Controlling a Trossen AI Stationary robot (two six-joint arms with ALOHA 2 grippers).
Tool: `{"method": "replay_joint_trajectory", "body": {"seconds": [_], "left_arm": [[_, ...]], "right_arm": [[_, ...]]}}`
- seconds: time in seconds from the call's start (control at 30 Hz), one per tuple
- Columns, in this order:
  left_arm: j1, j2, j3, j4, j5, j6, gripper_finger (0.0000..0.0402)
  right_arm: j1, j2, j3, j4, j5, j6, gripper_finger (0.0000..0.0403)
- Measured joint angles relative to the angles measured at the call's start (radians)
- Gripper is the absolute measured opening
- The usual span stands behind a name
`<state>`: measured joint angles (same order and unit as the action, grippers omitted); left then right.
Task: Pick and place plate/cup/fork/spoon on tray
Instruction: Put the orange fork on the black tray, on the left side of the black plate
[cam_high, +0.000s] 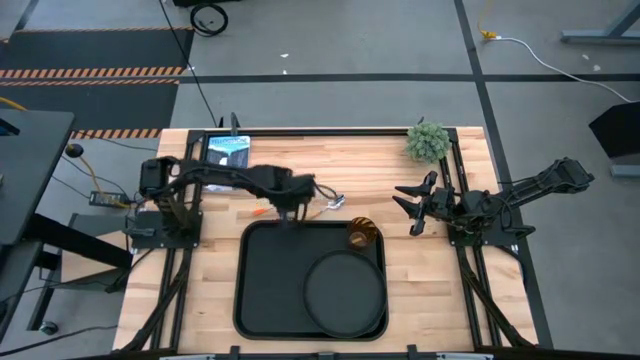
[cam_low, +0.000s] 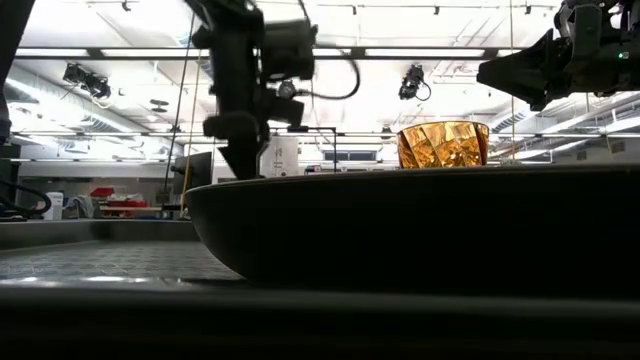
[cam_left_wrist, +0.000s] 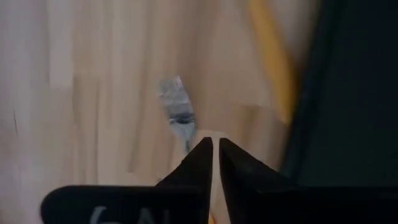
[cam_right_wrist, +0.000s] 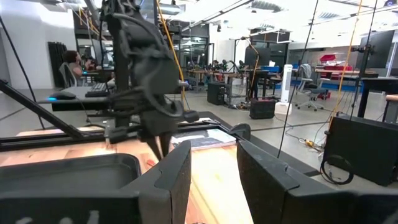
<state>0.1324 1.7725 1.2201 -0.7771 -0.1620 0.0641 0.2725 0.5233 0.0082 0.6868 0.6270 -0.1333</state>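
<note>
- Hovering just beyond the far rim of the tray (cam_high: 262, 300), the left pincer (cam_high: 291, 212) points straight down at the tabletop (cam_high: 440, 290), at about 11 o'clock from the tray's centre.
- In the left wrist view its fingertips (cam_left_wrist: 204, 152) stand almost together, only a thin slit between them, and a thin metal stem seems to run into that slit, with a silver end, probably the fork (cam_left_wrist: 177, 111), lying just ahead of the tips. Whether they truly clamp it I cannot tell for sure, but I judge that they do not.
- A second utensil with an orange handle, probably the spoon (cam_left_wrist: 272, 59), lies beside the first, nearer the tray's edge, its long axis roughly along the pincer's line of sight. From above, a silver bit shows on the wood at about 2 o'clock from the pincer.
- The left arm is far nearer to both utensils; the tray's interior lies at 6 o'clock from the pincer, so the coming move should be to lower and close on a utensil before a short lift and carry over the rim.
- The plate (cam_high: 345, 290) already rests in the tray's near right part, and the cup (cam_high: 361, 234) stands in its far right corner.
- The right pincer (cam_high: 412, 205) waits well off at 3 o'clock, fingers clearly apart and holding nothing.
</note>
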Motion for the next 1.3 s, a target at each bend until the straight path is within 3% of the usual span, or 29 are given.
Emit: {"method": "replay_joint_trajectory", "body": {"seconds": [0.27, 0.53, 1.03, 1.3], "left_arm": [[0.114, -0.002, -0.067, 0.098, 0.093, -0.110, 0.0100], [0.146, 0.001, -0.070, 0.102, 0.100, -0.135, 0.0162], [0.145, 0.002, -0.070, 0.129, 0.100, -0.079, 0.0144], [0.146, 0.003, -0.178, 0.158, 0.100, -0.071, 0.0143]], "right_arm": [[0.000, 0.000, 0.000, 0.000, 0.000, 0.000, 0.0137], [0.000, 0.000, 0.000, 0.000, 0.000, 0.000, 0.0137], [0.000, 0.000, 0.000, 0.000, 0.000, 0.000, 0.0137], [0.000, 0.000, 0.000, 0.000, 0.000, 0.000, 0.0137]]}}
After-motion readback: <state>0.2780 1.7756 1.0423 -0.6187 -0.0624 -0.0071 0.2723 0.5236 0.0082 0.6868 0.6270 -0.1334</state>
